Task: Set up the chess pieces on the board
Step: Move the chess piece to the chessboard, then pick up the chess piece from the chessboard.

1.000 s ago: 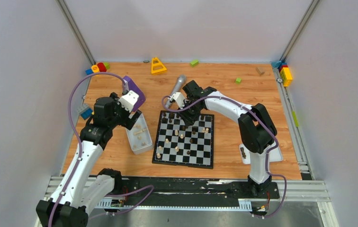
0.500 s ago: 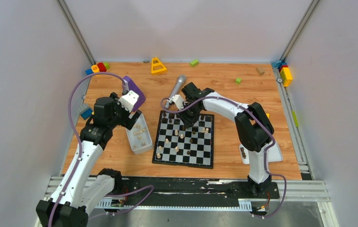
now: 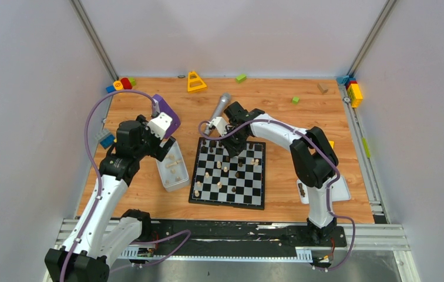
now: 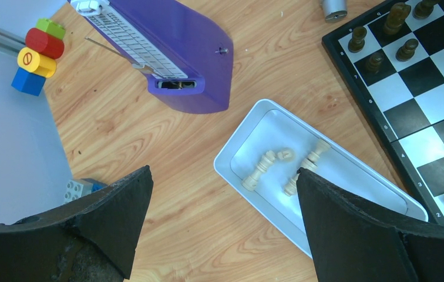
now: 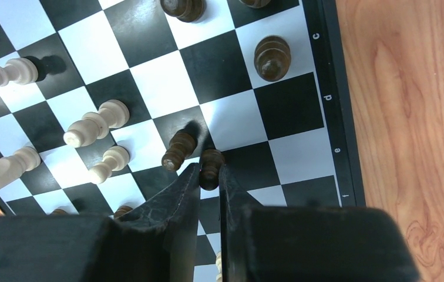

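Since the frame before, the right gripper [image 5: 209, 176] is edging left over the chessboard's [image 3: 226, 203] far rows, clenched on a dark pawn [image 5: 211, 166]; a second dark pawn [image 5: 178, 150] is standing just beside it. The left gripper [image 4: 222, 176] is hanging unmoved, fingers spread, above the tray [image 4: 355, 179] of white pieces [image 4: 261, 168]. Beyond are lying a purple device [image 4: 190, 47] and a silver cylinder [image 3: 219, 107].

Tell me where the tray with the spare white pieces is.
In the top view the tray lies left of centre, right beside the left edge of the chessboard, with the purple device just beyond its far end.
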Tool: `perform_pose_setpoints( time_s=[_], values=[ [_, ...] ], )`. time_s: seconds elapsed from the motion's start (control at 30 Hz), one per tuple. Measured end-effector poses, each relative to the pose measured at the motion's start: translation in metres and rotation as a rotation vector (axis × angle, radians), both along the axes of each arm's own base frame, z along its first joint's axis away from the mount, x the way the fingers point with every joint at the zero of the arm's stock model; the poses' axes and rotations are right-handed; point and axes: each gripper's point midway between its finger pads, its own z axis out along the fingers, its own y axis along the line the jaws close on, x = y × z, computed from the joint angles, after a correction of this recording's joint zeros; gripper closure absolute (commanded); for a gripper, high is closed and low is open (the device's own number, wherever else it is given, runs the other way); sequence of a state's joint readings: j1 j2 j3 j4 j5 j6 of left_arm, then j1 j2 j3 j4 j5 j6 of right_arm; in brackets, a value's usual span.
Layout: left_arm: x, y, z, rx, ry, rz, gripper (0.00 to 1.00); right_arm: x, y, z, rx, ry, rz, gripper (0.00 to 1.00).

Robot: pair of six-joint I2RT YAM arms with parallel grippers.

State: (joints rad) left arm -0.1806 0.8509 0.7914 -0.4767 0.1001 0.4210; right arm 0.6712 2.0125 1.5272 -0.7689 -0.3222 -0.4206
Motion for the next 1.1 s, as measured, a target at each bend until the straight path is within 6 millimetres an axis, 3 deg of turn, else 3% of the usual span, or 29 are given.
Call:
perform_pose_setpoints(
  time_s=[0.23, 0.57, 0.63, 0.83, 0.93, 1.1],
  values=[
    [0.000, 0.000, 0.000, 0.000, 0.000, 0.000, 0.00, 0.007, -0.006, 0.000, -0.028, -0.028, -0.019, 0.99],
    [0.000, 0.000, 0.000, 0.000, -0.001, -0.001, 0.00, 0.015, -0.013, -0.001, -0.054, -0.050, -0.043, 0.99],
    [0.000, 0.000, 0.001, 0.000, -0.002, -0.001, 0.00, 0.015, -0.014, -0.001, -0.056, -0.052, -0.044, 0.93],
    [0.000, 0.000, 0.000, -0.002, -0.002, -0.003, 0.00, 0.016, -0.015, 0.000, -0.055, -0.050, -0.051, 0.63],
    [0.000, -0.001, 0.000, -0.002, -0.002, -0.003, 0.00, 0.017, -0.013, 0.002, -0.048, -0.051, -0.051, 0.57],
    [0.000, 0.000, 0.000, -0.002, -0.002, -0.003, 0.00, 0.017, -0.007, 0.012, -0.018, -0.052, -0.041, 0.55]
  ],
)
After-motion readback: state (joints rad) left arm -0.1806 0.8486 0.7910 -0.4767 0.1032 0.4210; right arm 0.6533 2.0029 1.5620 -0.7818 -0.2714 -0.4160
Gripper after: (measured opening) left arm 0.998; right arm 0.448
